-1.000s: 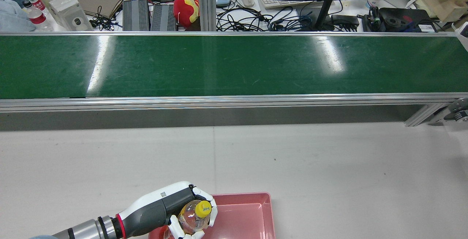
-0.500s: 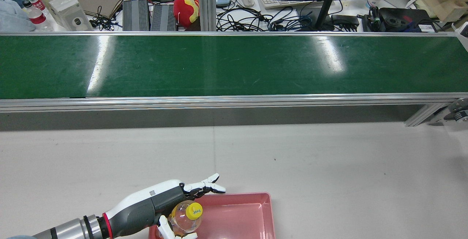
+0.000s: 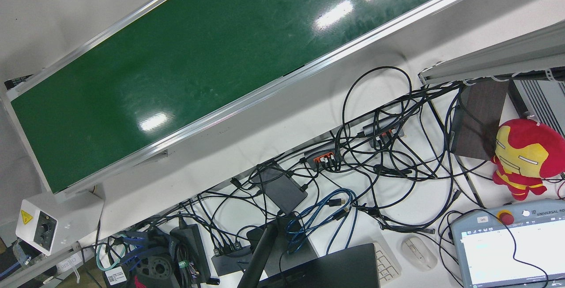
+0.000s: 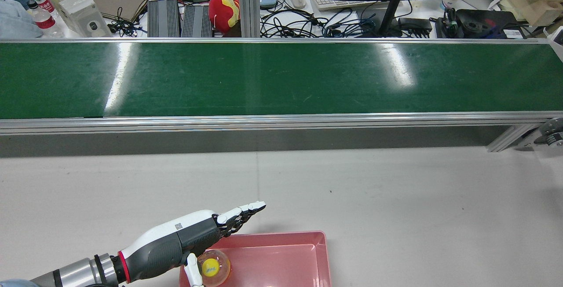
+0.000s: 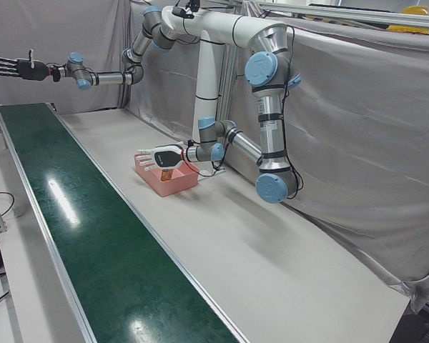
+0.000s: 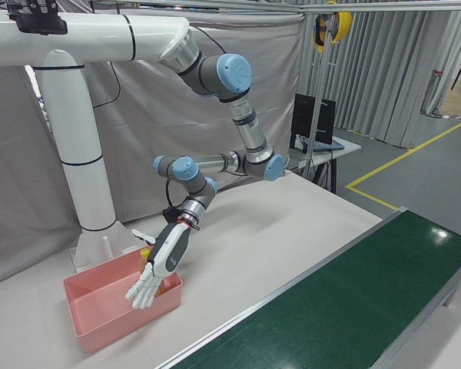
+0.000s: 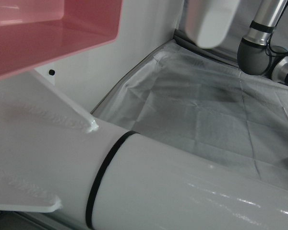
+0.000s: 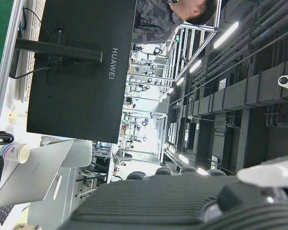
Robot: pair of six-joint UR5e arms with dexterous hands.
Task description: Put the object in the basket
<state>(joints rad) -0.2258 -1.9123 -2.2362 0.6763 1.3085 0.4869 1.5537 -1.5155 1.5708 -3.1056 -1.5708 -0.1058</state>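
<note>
Bottle dropped since a second ago: left hand [image 4: 193, 241] lets go, fingers [image 4: 244, 211] now spread flat and lifted clear
Clear bottle with yellow cap [image 4: 213, 268] sits inside the pink basket [image 4: 286, 256] at its left end, cap up toward the rear camera, apart from the palm, just beside the thumb. Left hand released, hovering over the basket's far-left corner, stretched forward over the rim; judged so as not to snag the bottle on the way out. Right-front view shows the same hand [image 6: 155, 265] pointing down over the basket [image 6: 100, 319]. Right hand [image 5: 14, 68] raised far off above the end of the green conveyor [image 4: 281, 78], fingers splayed, holding nothing, presumably parked out of the way. Placement looks done; white desk [image 4: 396, 199] bare around the basket
</note>
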